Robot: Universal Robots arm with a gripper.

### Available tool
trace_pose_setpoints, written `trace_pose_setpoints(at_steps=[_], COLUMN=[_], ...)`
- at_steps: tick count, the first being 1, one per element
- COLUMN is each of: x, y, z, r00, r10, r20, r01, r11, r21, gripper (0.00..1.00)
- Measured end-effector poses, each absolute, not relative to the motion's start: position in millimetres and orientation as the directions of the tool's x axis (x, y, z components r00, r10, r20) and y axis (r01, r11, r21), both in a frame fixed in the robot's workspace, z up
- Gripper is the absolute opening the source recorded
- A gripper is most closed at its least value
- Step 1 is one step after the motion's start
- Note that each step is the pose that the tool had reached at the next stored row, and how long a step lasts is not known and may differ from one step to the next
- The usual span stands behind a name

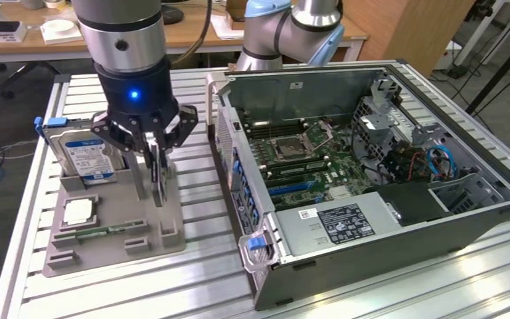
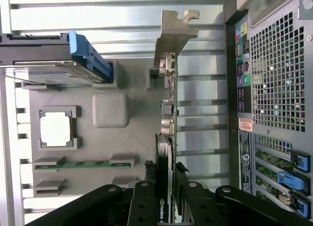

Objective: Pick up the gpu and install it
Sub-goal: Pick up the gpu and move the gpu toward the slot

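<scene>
In the exterior view I am hanging my gripper (image 1: 155,149) over the grey tray (image 1: 104,249), which is lying on the slatted table (image 1: 193,279). I am clenching the gpu (image 1: 159,183) near its upper edge. The card is standing on edge, upright, at the side of the tray that faces the open case (image 1: 467,219). I cannot tell whether its lower edge is sitting in the tray's slot or is just clear of it. A drive (image 1: 85,156) with a blue label is standing at the tray's far end. A cpu (image 1: 80,211) is lying flat mid-tray, and a green stick (image 1: 104,232) is lying nearer the tray's front end. The case is sitting just beside the tray, apart from it.

In the wrist view I am looking along the gpu (image 2: 166,113) edge-on. My gripper (image 2: 165,169) is pinching it, with black fingers (image 2: 146,187) pressing on both faces. The card's silver bracket (image 2: 175,33) is reaching past the tray (image 2: 137,128) edge, over the table slats. The drive (image 2: 49,72), cpu (image 2: 55,129) and stick (image 2: 73,164) are sitting in their tray pockets, and the case (image 2: 279,74) rear grille is showing on the tray's other side.
</scene>
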State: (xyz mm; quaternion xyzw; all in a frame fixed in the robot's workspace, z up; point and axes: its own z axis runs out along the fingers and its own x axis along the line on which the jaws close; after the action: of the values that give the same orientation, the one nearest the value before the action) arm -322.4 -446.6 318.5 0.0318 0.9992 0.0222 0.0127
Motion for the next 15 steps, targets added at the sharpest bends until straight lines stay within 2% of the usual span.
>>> trace_pose_setpoints(at_steps=[15], x=[-322], y=[-447], z=[339], r00=[-0.998], r10=[0.064], r20=[-0.024], r01=[0.063], r11=[0.997], r21=[0.045], gripper=[0.26])
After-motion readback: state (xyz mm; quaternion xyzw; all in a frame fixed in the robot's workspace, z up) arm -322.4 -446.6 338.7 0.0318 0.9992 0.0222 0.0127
